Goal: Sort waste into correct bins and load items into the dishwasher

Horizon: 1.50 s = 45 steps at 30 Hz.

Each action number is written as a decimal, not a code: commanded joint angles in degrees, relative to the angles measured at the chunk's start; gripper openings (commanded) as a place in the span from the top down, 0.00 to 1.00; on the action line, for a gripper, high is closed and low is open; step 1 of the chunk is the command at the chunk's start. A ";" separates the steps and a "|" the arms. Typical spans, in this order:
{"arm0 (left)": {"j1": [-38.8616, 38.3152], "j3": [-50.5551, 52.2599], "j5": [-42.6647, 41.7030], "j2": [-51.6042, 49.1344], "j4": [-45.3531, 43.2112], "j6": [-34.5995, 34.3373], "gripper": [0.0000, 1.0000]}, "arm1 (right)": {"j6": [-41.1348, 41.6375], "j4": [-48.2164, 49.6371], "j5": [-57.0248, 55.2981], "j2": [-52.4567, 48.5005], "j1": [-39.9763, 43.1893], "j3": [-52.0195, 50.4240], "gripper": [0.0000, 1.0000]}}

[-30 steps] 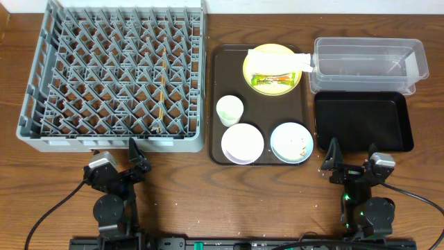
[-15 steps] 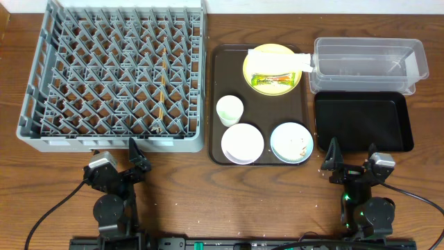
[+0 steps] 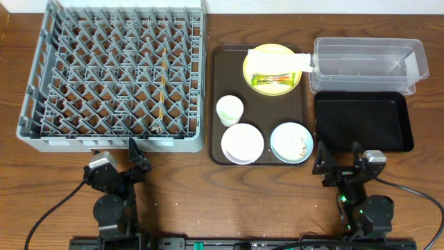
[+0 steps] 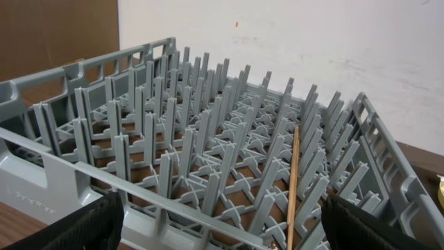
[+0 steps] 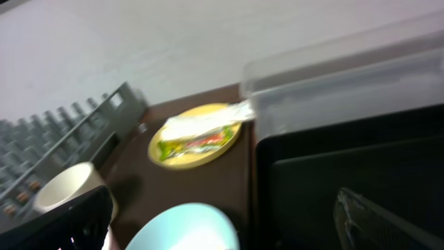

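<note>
The grey dish rack (image 3: 114,73) fills the left of the table and the left wrist view (image 4: 208,139). On the brown tray (image 3: 260,104) stand the yellow plate (image 3: 288,55) with the green-and-orange wrapper (image 3: 274,80) on it, the small white cup (image 3: 229,110), the white bowl (image 3: 242,142) and the light blue bowl (image 3: 288,139) with food scraps (image 3: 301,146). The clear tub (image 3: 368,64) and the black tray (image 3: 362,121) stand at the right. My left gripper (image 3: 135,160) is open and empty in front of the rack. My right gripper (image 3: 338,160) is open and empty, just in front of the blue bowl (image 5: 187,226) and the black tray (image 5: 333,173).
A wooden stick (image 3: 161,90) lies among the rack's pegs and shows in the left wrist view (image 4: 293,180). The right wrist view is blurred; it shows the cup (image 5: 66,187), the wrapper (image 5: 198,139) and the clear tub (image 5: 347,90). Both arm bases sit at the table's front edge.
My right gripper has swung a little to the left, toward the light blue bowl. The left arm and all objects have not moved.
</note>
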<state>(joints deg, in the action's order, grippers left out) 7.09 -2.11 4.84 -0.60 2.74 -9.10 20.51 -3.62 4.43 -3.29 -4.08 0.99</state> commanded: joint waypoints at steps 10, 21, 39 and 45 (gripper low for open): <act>0.11 1.88 0.28 0.37 0.81 0.50 0.08 | 0.11 -5.35 12.37 -28.13 0.15 27.15 0.01; 0.11 1.88 0.28 0.37 0.83 0.50 0.08 | -6.01 -25.99 11.93 -63.30 -8.22 64.06 0.01; 0.11 1.88 0.28 0.37 0.83 0.50 0.08 | -7.54 -46.18 11.39 -111.25 -11.32 110.22 0.01; 0.11 1.88 0.28 0.37 0.83 0.48 0.08 | 0.79 -43.65 9.64 -116.04 -11.34 110.22 0.01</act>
<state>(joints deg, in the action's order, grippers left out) 7.07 -2.02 4.82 -0.58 2.59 -9.10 14.98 -47.94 15.18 -117.89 -15.09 109.86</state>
